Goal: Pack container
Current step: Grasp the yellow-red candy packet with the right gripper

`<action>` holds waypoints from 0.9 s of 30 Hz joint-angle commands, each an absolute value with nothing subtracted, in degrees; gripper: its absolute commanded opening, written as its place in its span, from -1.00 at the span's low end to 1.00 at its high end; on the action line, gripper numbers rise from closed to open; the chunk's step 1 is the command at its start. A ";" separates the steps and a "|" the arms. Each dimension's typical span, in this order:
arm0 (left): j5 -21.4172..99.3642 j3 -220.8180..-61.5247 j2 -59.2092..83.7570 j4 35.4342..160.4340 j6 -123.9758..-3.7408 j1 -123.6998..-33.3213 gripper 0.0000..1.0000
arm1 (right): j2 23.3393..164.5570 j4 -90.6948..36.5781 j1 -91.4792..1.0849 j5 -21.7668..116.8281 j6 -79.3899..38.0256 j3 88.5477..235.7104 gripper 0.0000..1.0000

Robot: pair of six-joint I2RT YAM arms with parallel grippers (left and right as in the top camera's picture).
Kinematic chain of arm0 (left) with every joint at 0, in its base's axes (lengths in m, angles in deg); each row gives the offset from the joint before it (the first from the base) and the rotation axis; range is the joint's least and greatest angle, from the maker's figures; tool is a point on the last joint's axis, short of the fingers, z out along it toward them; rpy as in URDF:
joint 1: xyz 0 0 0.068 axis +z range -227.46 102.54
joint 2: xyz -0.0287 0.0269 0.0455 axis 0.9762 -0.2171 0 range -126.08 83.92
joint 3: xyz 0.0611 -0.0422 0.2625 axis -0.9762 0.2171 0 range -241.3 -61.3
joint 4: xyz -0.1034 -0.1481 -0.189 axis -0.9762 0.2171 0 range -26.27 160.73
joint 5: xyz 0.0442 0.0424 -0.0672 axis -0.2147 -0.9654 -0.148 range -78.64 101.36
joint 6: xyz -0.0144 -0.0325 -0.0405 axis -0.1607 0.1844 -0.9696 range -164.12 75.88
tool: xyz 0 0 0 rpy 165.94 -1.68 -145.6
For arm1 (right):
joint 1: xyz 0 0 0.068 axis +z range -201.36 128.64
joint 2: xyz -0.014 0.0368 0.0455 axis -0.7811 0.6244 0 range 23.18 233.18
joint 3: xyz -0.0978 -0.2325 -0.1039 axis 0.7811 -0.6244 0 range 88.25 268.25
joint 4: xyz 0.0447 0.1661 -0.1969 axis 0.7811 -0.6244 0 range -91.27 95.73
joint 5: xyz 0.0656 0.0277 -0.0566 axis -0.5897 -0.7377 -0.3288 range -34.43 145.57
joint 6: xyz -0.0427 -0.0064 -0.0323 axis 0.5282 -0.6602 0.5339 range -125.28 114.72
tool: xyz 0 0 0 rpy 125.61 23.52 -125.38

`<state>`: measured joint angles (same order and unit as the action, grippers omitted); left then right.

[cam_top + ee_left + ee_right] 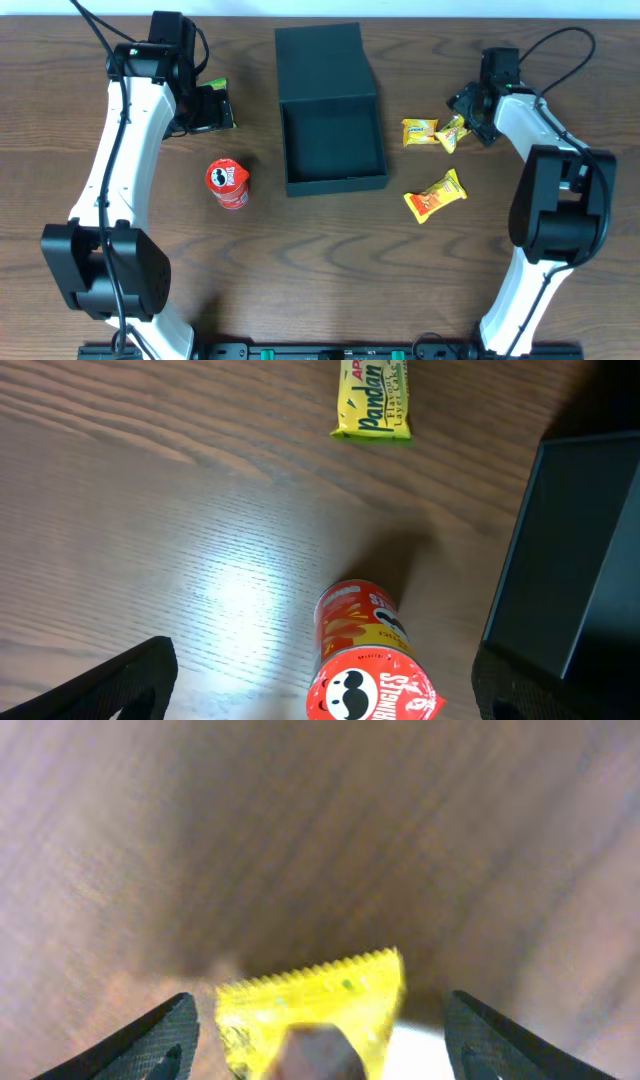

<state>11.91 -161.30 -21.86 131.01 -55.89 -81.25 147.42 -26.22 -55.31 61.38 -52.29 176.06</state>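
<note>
The right claw (320, 1012) hangs low over a yellow snack packet (330, 985), jaws spread to either side of the wrapper and not yet pinching it, evidently lined up for a pick; the container (337, 183) sits open, lid back, well to this claw's left, ready to receive; the left claw (322, 653) hovers spread wide above a Pringles can (365, 660), the container just to its right.

Left arm (120, 150): stretching toward the table's (320, 270) far left corner.
Left gripper (213, 108): holding jaws wide apart.
Right arm (560, 205): arching along the right edge.
Right gripper (458, 112): hovering low, jaws parted.
</note>
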 commanded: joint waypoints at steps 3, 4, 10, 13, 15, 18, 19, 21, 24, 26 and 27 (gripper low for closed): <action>10.71 -162.31 -21.72 131.19 -54.38 -81.23 0.91 | 149.19 -34.24 -55.39 61.77 -55.00 181.31 0.52; 10.63 -162.31 -21.70 131.17 -54.34 -81.23 0.91 | 149.19 -35.53 -55.39 61.75 -54.98 182.47 0.55; 9.38 -162.29 -21.72 131.01 -54.36 -81.23 0.91 | 149.96 -37.65 -55.37 57.53 -55.02 183.82 0.57; 9.38 -162.29 -21.72 131.30 -54.34 -81.23 0.91 | 151.62 -37.63 -55.37 56.26 -56.33 183.82 0.57; 9.38 -162.29 -21.72 131.82 -54.34 -81.23 0.91 | 152.54 -37.89 -55.37 54.95 -57.18 183.82 0.57; 9.25 -162.29 -21.70 133.22 -54.34 -81.23 0.91 | 153.32 -38.46 -55.37 54.01 -58.12 183.82 0.50; 9.14 -162.29 -21.70 133.46 -54.32 -81.23 0.91 | 153.39 -38.52 -55.37 54.03 -58.21 183.82 0.43; 8.64 -162.29 -21.70 133.75 -54.34 -81.23 0.91 | 153.43 -38.68 -55.37 54.03 -58.21 183.82 0.17; 8.22 -162.29 -21.70 133.72 -54.36 -81.23 0.91 | 153.43 -39.44 -55.37 54.03 -58.19 183.82 -0.03; 8.20 -162.29 -21.72 133.75 -54.36 -81.23 0.91 | 153.43 -40.25 -55.37 54.05 -58.19 183.82 -0.06; 8.22 -162.29 -21.70 133.72 -54.36 -81.23 0.91 | 153.43 -40.64 -55.37 54.12 -58.10 183.82 -0.07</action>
<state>9.38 -161.30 -21.86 133.42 -55.61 -81.25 151.07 -39.70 -55.31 54.84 -57.45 183.89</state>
